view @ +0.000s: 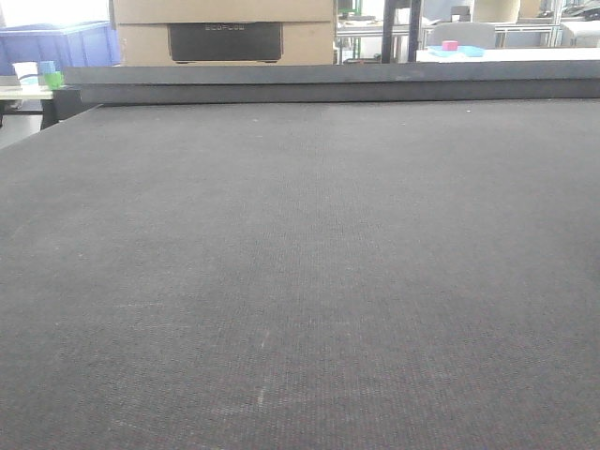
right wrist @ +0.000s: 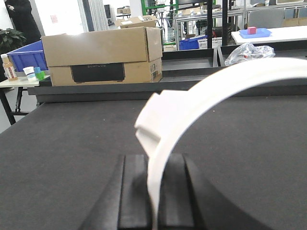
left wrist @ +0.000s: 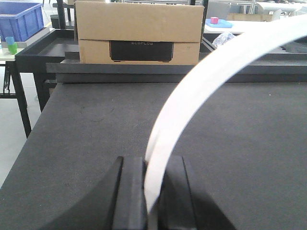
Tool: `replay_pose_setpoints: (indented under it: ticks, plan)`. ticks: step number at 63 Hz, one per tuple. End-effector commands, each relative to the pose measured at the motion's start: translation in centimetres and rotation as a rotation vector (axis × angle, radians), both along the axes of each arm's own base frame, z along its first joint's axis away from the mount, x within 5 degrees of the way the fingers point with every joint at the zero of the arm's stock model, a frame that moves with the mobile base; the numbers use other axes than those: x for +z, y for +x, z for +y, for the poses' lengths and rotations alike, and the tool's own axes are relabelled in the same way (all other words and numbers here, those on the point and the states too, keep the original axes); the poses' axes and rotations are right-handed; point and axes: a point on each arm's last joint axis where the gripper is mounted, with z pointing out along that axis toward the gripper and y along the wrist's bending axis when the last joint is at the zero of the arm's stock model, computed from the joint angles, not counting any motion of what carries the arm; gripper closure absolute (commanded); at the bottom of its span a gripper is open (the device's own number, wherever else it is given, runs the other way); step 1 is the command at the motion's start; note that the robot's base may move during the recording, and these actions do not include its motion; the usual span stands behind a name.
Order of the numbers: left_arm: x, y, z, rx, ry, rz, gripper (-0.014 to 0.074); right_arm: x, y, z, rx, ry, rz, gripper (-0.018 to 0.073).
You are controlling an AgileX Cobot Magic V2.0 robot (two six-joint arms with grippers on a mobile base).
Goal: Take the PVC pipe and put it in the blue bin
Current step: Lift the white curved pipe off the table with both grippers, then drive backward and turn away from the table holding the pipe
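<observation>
Dark grey woven desk point(view: 300, 281) fills the front view. No arm and no pipe show there.
- Upper left of that view: blue bin point(view: 56, 47), beyond the desk's far left corner and off the desk, on what looks like a separate stand.
- Top centre: cardboard box point(view: 225, 28) behind the desk's raised back edge.

Left wrist view: the left gripper point(left wrist: 152, 162) is at bottom centre, its two dark fingers drawn in close behind a white arc that is part of the wrist rig point(left wrist: 201, 86). The fingers look closed with no pipe between them. The white arc runs up and off to the upper right edge of the frame, clear of the desk below. The bin sits in the upper left corner, well apart from the gripper.

Right wrist view: the right gripper point(right wrist: 154, 160) shows much the same, with its fingers close together behind a white arc that has a squared step just above them and curves to the upper right. I cannot tell whether the white arcs in the two wrist views are one piece or two.

Progress (judgement):
- Grab: not done. No pipe is gripped.
- Place: not done. No pipe is seen near the bin.
- Left to do: grip the pipe, carry it toward the far left, get over the bin's opening, and release.
</observation>
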Motion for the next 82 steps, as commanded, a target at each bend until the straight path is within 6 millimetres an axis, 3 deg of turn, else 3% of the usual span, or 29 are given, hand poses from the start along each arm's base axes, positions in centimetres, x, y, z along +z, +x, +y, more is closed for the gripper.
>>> replay_pose_setpoints:
  ticks: [1, 82]
  plan:
    - [0.39, -0.18, -0.05, -0.007, -0.005, -0.038, 0.0707, 0.18, -0.09, -0.03, -0.002, -0.007, -0.024, 0.0721]
    - [0.39, -0.18, -0.03, -0.005, -0.005, -0.038, 0.0707, 0.18, -0.09, -0.03, -0.002, -0.007, -0.024, 0.0721]
